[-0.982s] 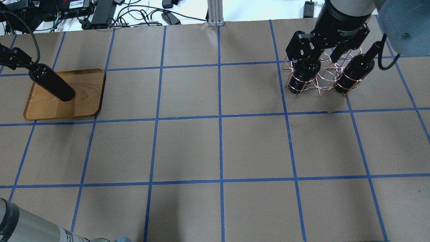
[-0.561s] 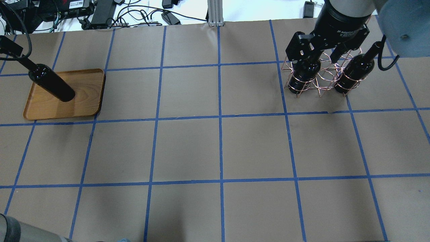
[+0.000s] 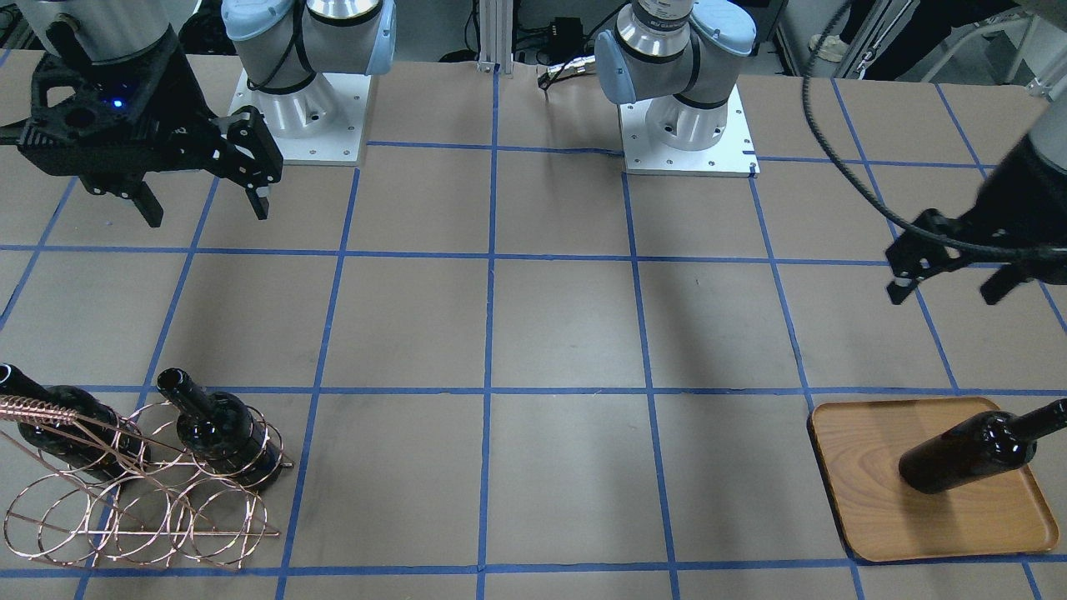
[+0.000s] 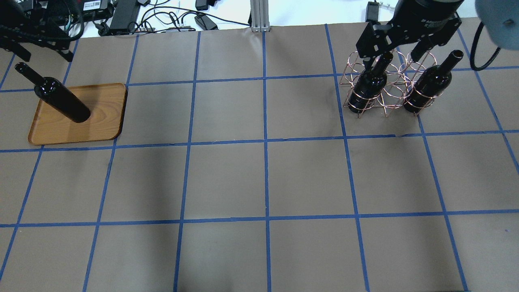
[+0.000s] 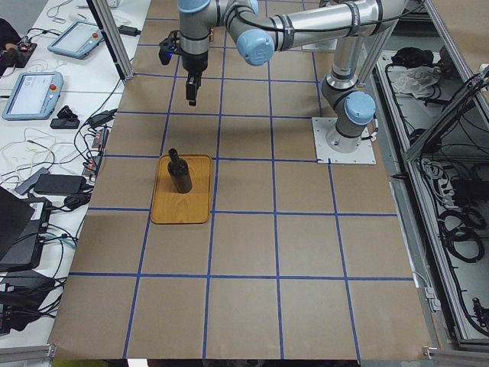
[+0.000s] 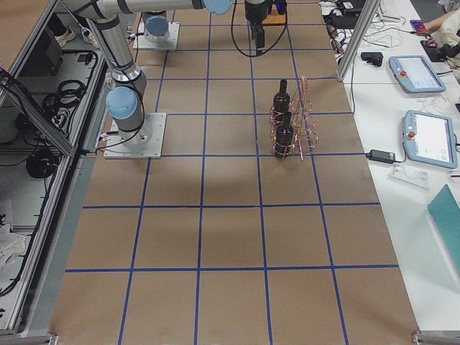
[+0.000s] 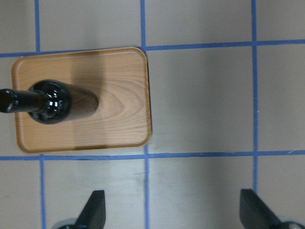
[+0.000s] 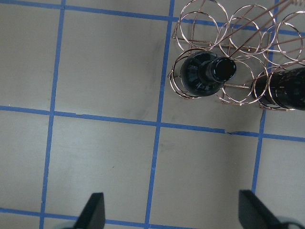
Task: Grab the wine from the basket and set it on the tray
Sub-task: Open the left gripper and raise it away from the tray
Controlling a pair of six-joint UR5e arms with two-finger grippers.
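One wine bottle (image 4: 63,101) stands upright on the wooden tray (image 4: 105,121) at the far left; it also shows in the front view (image 3: 967,450) and the left wrist view (image 7: 57,101). My left gripper (image 4: 43,54) is open and empty, raised above the tray and apart from the bottle. Two more wine bottles (image 4: 367,87) (image 4: 429,87) stand in the copper wire basket (image 4: 389,97) at the far right. My right gripper (image 4: 391,59) is open and empty, above the basket. In the right wrist view one bottle (image 8: 205,76) is seen from above.
The table is brown paper with a blue tape grid. Cables and power bricks (image 4: 121,16) lie beyond its far edge. An aluminium post (image 4: 259,16) stands at the far middle. The two arm bases (image 3: 300,108) (image 3: 683,117) are bolted on the robot's side.
My left gripper has let go of the bottle's neck and moved up and away; the bottle stays on the tray. My right gripper is still over the basket's bottle.
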